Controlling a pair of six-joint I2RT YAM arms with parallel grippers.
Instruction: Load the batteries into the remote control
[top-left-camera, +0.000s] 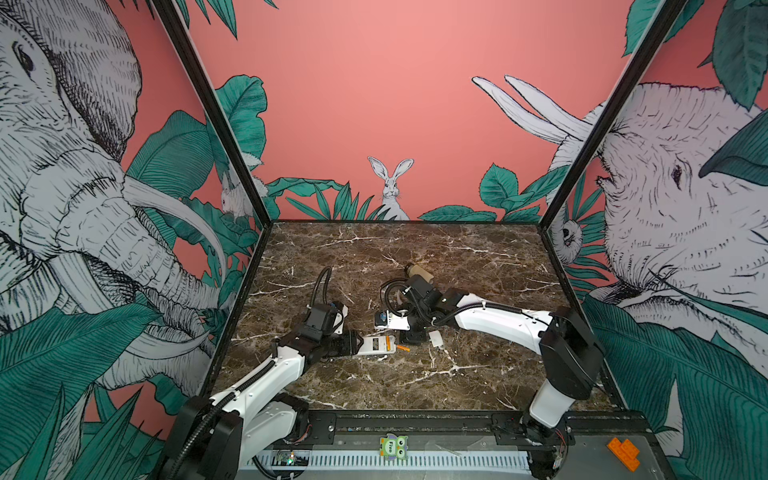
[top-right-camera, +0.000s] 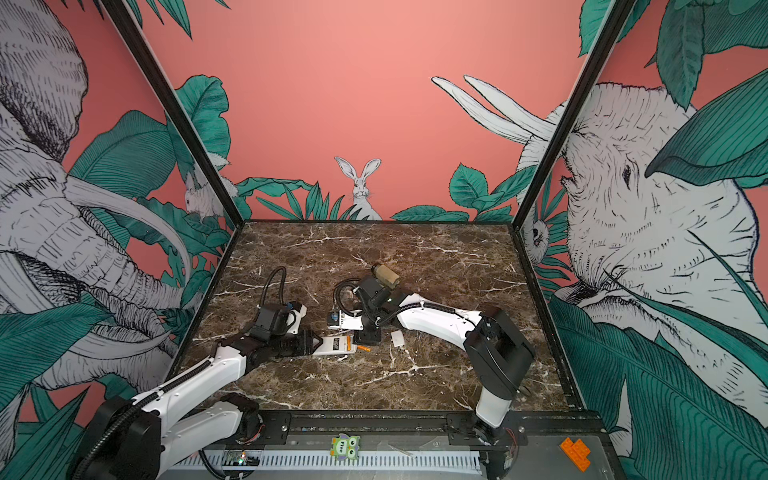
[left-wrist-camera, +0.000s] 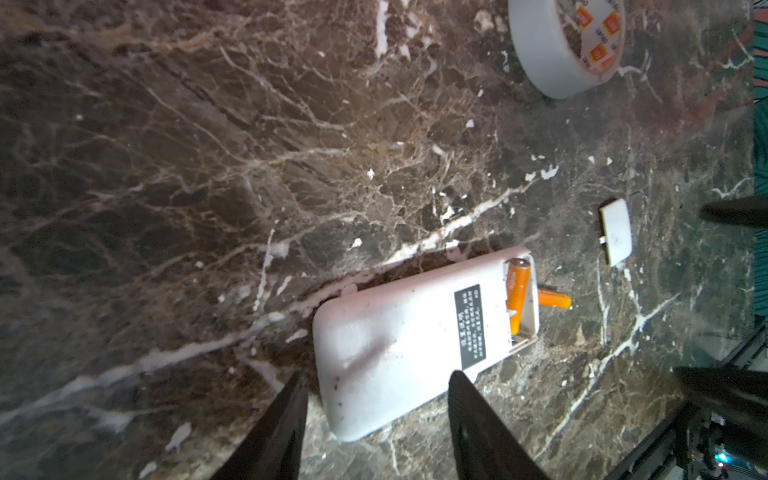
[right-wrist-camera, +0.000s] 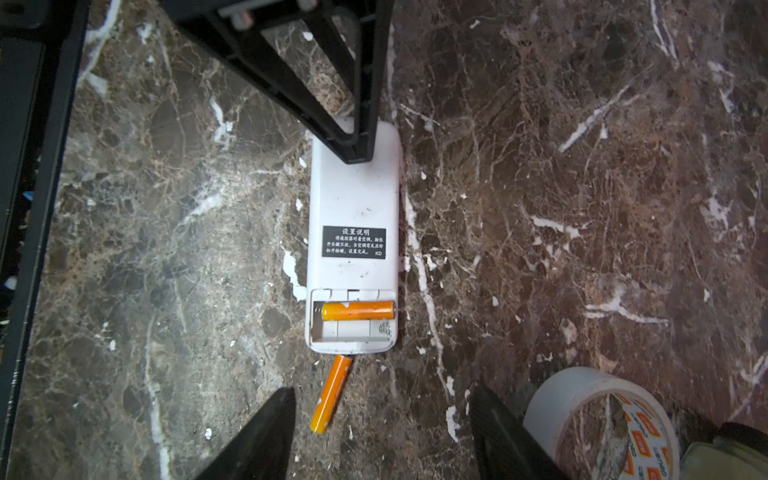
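The remote control (top-left-camera: 376, 345) lies back up on the marble, its battery bay open at the right end. One orange battery (right-wrist-camera: 357, 311) lies in the bay's slot nearer the label. The other battery (right-wrist-camera: 331, 394) lies on the table, touching the remote's open end. My left gripper (left-wrist-camera: 378, 376) is open and straddles the remote's plain end; one finger (left-wrist-camera: 469, 399) overlaps its edge, and bare table shows at the other. My right gripper (right-wrist-camera: 382, 397) hangs open over the loose battery, which lies between the fingers, touched by neither.
A small white battery cover (top-left-camera: 435, 338) lies right of the remote. A roll of white tape (right-wrist-camera: 598, 419) stands close beside my right gripper. A beige bottle (top-left-camera: 419, 272) lies farther back. Printed walls close three sides, and a black rail (top-left-camera: 415, 419) runs along the front.
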